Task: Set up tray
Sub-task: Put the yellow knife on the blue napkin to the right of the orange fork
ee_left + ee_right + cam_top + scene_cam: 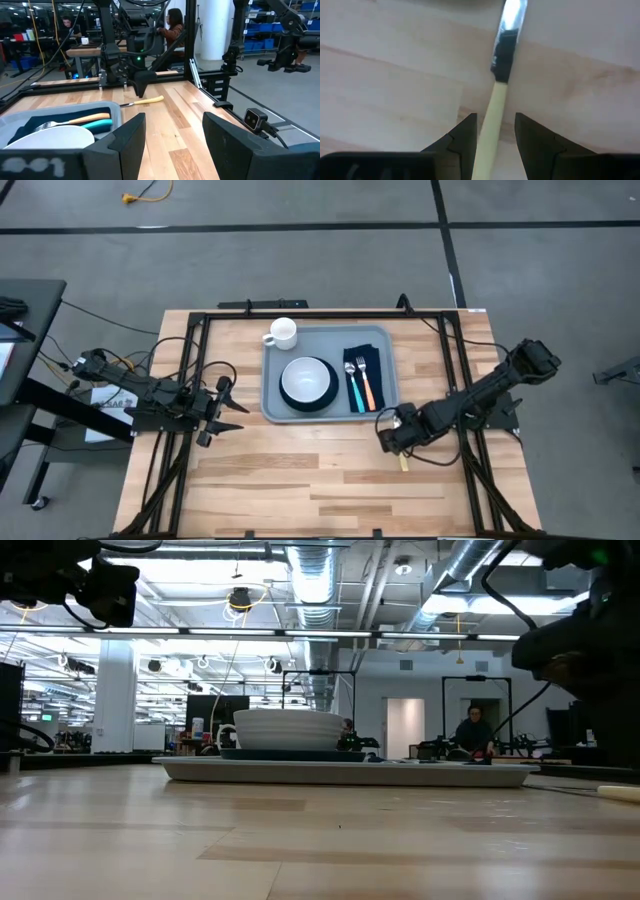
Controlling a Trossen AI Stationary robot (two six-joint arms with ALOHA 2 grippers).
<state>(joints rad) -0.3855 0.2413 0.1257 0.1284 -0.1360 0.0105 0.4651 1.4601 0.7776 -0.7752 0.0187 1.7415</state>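
Observation:
The light grey-blue tray (330, 375) lies on the wooden table toward its far edge. It carries a white mug (283, 333), a white bowl (306, 378) on a dark plate, and a dark napkin (363, 370) with a teal-handled and an orange-handled utensil on it. A knife with a cream handle (492, 120) lies flat on the table near the tray's right near corner. My right gripper (495, 137) is open just above it, one finger on each side of the handle, touching nothing. My left gripper (225, 410) is open, left of the tray.
A black frame runs along the table's far edge and sides (300, 312). Bare wood lies between the tray and the near edge (320, 480). In the left wrist view, people sit at benches beyond the table (172, 27).

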